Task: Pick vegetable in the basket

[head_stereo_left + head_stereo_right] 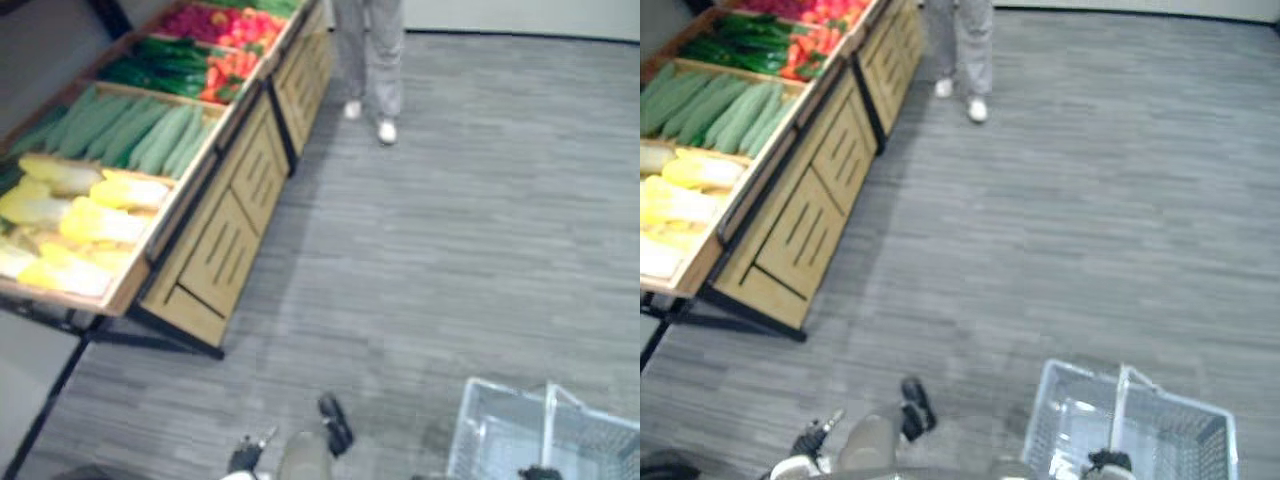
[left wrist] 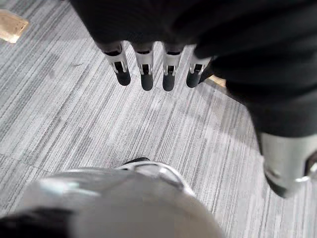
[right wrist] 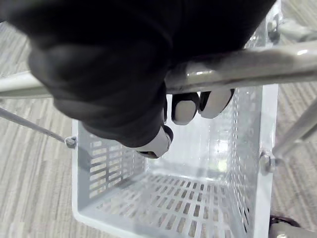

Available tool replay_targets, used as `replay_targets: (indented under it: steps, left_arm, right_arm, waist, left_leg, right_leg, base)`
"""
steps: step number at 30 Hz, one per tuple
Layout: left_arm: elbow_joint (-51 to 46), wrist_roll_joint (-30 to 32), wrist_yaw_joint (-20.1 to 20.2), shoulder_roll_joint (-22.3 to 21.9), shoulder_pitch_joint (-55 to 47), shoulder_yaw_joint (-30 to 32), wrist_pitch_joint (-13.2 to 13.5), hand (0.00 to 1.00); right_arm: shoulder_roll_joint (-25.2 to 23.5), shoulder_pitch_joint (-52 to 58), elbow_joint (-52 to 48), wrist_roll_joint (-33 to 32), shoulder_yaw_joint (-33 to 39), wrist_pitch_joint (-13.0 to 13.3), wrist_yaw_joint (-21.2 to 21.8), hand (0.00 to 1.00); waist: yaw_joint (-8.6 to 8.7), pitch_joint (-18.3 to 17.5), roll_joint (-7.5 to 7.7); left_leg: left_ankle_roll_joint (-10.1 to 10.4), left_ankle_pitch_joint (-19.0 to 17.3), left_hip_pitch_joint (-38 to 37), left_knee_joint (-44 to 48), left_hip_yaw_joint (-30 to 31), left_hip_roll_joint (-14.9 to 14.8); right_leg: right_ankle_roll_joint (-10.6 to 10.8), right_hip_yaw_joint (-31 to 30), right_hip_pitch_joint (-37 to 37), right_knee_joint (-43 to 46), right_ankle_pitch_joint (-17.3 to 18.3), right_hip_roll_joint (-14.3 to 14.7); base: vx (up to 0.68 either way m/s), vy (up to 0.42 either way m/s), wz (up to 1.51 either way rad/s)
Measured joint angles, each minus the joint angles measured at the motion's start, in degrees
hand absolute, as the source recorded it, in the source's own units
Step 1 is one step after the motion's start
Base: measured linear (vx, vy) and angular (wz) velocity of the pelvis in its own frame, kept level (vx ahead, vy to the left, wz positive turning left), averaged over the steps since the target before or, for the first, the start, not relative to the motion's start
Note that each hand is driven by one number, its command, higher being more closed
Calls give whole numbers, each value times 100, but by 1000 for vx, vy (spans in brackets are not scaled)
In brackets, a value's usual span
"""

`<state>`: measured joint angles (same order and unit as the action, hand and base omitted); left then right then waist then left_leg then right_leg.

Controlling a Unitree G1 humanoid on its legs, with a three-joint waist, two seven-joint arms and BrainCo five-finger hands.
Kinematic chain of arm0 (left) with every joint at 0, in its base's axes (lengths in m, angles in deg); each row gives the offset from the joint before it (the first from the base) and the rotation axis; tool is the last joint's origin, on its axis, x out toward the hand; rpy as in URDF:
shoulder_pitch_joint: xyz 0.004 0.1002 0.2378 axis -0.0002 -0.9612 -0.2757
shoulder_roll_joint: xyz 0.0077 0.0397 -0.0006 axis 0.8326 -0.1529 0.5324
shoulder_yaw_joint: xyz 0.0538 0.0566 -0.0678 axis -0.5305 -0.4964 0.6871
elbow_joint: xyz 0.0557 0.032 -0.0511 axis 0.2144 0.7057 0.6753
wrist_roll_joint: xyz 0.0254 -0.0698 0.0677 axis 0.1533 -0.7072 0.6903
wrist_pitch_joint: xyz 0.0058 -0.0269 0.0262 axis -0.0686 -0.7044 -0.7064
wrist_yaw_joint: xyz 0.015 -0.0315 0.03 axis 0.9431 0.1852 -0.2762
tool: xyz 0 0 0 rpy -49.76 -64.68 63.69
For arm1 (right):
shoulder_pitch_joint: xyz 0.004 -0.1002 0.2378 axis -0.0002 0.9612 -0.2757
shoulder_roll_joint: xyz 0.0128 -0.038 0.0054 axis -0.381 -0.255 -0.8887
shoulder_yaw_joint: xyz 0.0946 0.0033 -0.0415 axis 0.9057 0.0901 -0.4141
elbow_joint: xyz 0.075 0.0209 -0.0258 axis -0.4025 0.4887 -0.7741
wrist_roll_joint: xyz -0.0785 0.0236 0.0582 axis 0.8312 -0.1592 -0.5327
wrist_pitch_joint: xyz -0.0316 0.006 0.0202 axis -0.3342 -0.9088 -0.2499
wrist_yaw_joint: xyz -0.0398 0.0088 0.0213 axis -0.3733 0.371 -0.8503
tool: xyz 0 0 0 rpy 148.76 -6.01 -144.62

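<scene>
A wooden slatted display stand sits on grey striped carpet floor

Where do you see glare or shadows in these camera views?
Right wrist view: a bright highlight runs along the basket handle held by the right hand, and the basket shines white on its inner wall. Left eye view: the vegetable stand casts a soft shadow on the floor beside it. Left wrist view: glare on the shiny grey part under the left hand.
</scene>
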<state>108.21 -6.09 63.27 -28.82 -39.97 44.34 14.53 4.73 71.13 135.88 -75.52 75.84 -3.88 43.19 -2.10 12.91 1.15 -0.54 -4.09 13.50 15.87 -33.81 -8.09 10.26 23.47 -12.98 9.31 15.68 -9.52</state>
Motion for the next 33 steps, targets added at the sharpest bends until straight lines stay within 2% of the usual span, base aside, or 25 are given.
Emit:
replay_targets:
  steps: [1, 2, 3, 5, 6, 8, 9, 10, 11, 12, 13, 14, 16, 17, 18, 20, 22, 24, 25, 26, 27, 28, 29, 31, 33]
  left_arm:
    - [79, 10, 7, 10, 4, -2, -8, 0]
    - [129, 20, 13, 72, -4, -79, -8, 0]
    - [124, 38, 11, 83, -1, -127, -13, 0]
    - [23, 49, -7, 177, -1, -310, -41, 0]
    - [14, 46, -8, 215, 6, -384, -45, 0]
    - [-41, 40, -1, 244, 102, -587, -56, 0]
    - [-82, 31, -4, 244, 154, -634, -53, 0]
    - [-156, 15, -1, 246, 278, -755, -4, 0]
    - [-186, 12, 0, 237, 300, -771, 32, 0]
    - [-208, 12, -4, 252, 299, -756, 74, 0]
    - [-243, 13, -5, 257, 230, -681, 59, 0]
    - [-277, 7, -12, 187, 143, -469, 58, 0]
    - [-333, 2, -13, 94, 54, -392, 55, 0]
    - [-306, -10, -12, -24, 21, -291, 46, 0]
    - [-296, -10, -15, -69, -23, -233, 29, 0]
    - [-299, -12, -20, -95, -81, -217, 13, 0]
    - [-309, -14, -26, -120, -74, -174, 13, 0]
    - [-291, -15, -33, -179, -92, -153, 3, 0]
    - [-277, -15, -32, -192, -128, -146, 3, 0]
    - [-210, -33, -22, -167, -74, -49, 1, 0]
    - [-159, -61, -28, -136, -41, -51, -4, 0]
    - [-111, -159, -36, -116, -57, -74, -5, 0]
    - [-113, -179, -50, -88, -73, -113, -5, 0]
    - [-129, -179, -92, 126, -44, -203, -10, 0]
    - [-148, -210, -109, 203, 101, -295, -11, 0]
  right_arm:
    - [-28, 1, -2, 5, 49, 11, 4, 100]
    - [-120, 22, -20, -59, 178, 44, -21, 100]
    - [-215, -10, -97, -168, 218, 66, -10, 100]
    - [-347, -139, -103, -182, 234, 100, -12, 100]
    - [-363, -154, -144, -182, 203, 118, -8, 100]
    - [-348, -174, -306, -170, 25, 129, 0, 100]
    - [-333, -174, -323, -167, -3, 147, -3, 100]
    - [-283, -171, -347, -162, -86, 190, 0, 100]
    - [-274, -171, -348, -162, -94, 198, -2, 100]
    - [-276, -163, -324, -162, -92, 198, -10, 100]
    - [-307, -164, -293, -163, -143, 198, -8, 100]
    - [-290, -262, -294, -162, -164, 179, -2, 100]
    - [-178, -342, -310, -147, -318, 181, 6, 100]
    - [-58, -388, -319, -102, -412, 177, 7, 100]
    - [-42, -393, -309, -99, -427, 140, 9, 100]
    - [-64, -340, -258, -98, -448, 58, 5, 100]
    - [-38, -405, -228, -96, -423, 15, 5, 100]
    - [-54, -516, -207, -91, -395, -15, 11, 100]
    - [-63, -517, -167, -90, -374, -17, 18, 100]
    - [-129, -518, -76, -91, -309, -44, 30, 100]
    - [-159, -483, -58, -93, -260, -66, 44, 100]
    - [-235, -417, -126, -104, -93, -43, 37, 100]
    - [-239, -424, -232, -150, -66, -10, 7, 100]
    - [-342, -416, -300, -156, -124, 48, -1, 100]
    - [-341, -405, -303, -149, -294, 66, 16, 100]
  waist:
    - [42, -13, -5]
    - [73, -17, 68]
    - [105, 5, 108]
    - [267, 60, 133]
    - [302, 76, 99]
    - [348, 117, -3]
    - [345, 121, -27]
    - [352, 123, -53]
    - [363, 120, -48]
    - [345, 104, 37]
    - [306, 98, 176]
    - [241, 110, 115]
    - [139, 126, -11]
    - [102, 194, -253]
    - [96, 216, -302]
    - [102, 206, -257]
    - [96, 196, -247]
    - [41, 161, -305]
    - [40, 148, -326]
    - [43, 141, -301]
    - [68, 148, -255]
    - [162, 128, -207]
    - [264, 109, -185]
    - [356, 71, -93]
    - [353, 65, -53]
  left_leg:
    - [-142, -46, -75, 26, 65, 91]
    - [-324, -176, -330, -96, 239, 377]
    - [-419, -290, -625, -277, 462, 645]
    - [-475, -381, -1052, -480, 983, 806]
    - [-473, -398, -1229, -575, 1134, 826]
    - [-455, -401, -1855, -930, 1881, 809]
    - [-451, -401, -1933, -971, 2085, 781]
    - [-320, -458, -2009, -969, 2575, 755]
    - [-185, -534, -2058, -967, 2704, 755]
    - [72, -759, -2184, -899, 2806, 771]
    - [214, -924, -2250, -695, 2871, 805]
    - [324, -1009, -2124, -39, 2929, 624]
    - [526, -972, -1415, 1272, 2796, 302]
    - [679, -924, -989, 2065, 2330, -135]
    - [642, -950, -847, 2254, 1680, -462]
    - [625, -971, -904, 1887, 821, -596]
    - [591, -813, -952, 699, -75, -413]
    - [301, -126, -987, -614, -479, -105]
    - [207, -13, -1013, -798, -460, -36]
    - [-15, 54, -1180, -1083, -328, 134]
    - [-4, 38, -1252, -1152, -234, 235]
    - [-9, 31, -1451, -1359, 47, 414]
    - [-55, -34, -1572, -1383, 295, 499]
    - [-67, -54, -1609, -1253, 671, 456]
    - [-37, -43, -1642, -1255, 1023, 367]
  right_leg:
    - [16, -24, 135, 554, 3, -169]
    - [137, -159, 641, 2092, -181, -651]
    - [4, -667, 1227, 3544, -796, -933]
    - [-15, -1253, 1810, 4594, -573, -641]
    - [-61, -1302, 1939, 4596, -398, -484]
    - [-473, -1347, 2330, 3572, 38, 46]
    - [-514, -1424, 2434, 3117, 61, 175]
    - [-424, -1809, 2628, 1835, -50, 321]
    - [-401, -1977, 2671, 1410, -180, 317]
    - [-403, -2238, 2677, 848, -644, 198]
    - [-411, -2294, 2652, 957, -1348, 70]
    - [-796, -2049, 2608, 1417, -1077, 39]
    - [-880, -1669, 2344, 1274, -853, 64]
    - [-976, -1327, 2039, 1037, -798, 154]
    - [-1019, -1018, 1657, 761, -771, 149]
    - [-1022, -616, 1148, 297, -778, 78]
    - [-998, -152, 840, -70, -789, 7]
    - [-901, 155, 723, -232, -753, 113]
    - [-840, 241, 685, -204, -686, 140]
    - [-667, 356, 663, 217, -382, -14]
    - [-528, 428, 736, 694, -268, -184]
    - [-449, 414, 1101, 2034, -247, -555]
    - [-357, -17, 1616, 3216, -308, -791]
    - [-248, -801, 2130, 3533, -155, -571]
    - [-299, -1119, 2281, 2848, -107, -373]
  base:
    - [534, 239, 59]
    - [592, 272, 84]
    - [589, 249, 109]
    - [579, 147, 115]
    - [586, 52, 126]
    - [573, -44, 147]
    - [524, -147, 200]
    - [510, -199, 183]
    - [601, -266, 229]
    - [506, -260, 173]
    - [515, -317, 178]
    - [491, -379, 129]
    - [437, -382, 99]
    - [365, -319, 110]
    - [415, -343, 127]
    - [289, -238, 113]
    - [230, -126, 105]
    - [253, -14, 65]
    - [253, 65, 55]
    - [208, 70, 52]
    - [251, 108, 85]
    - [269, 102, 105]
    - [331, 107, 128]
    - [349, 24, 108]
    - [296, -108, 101]
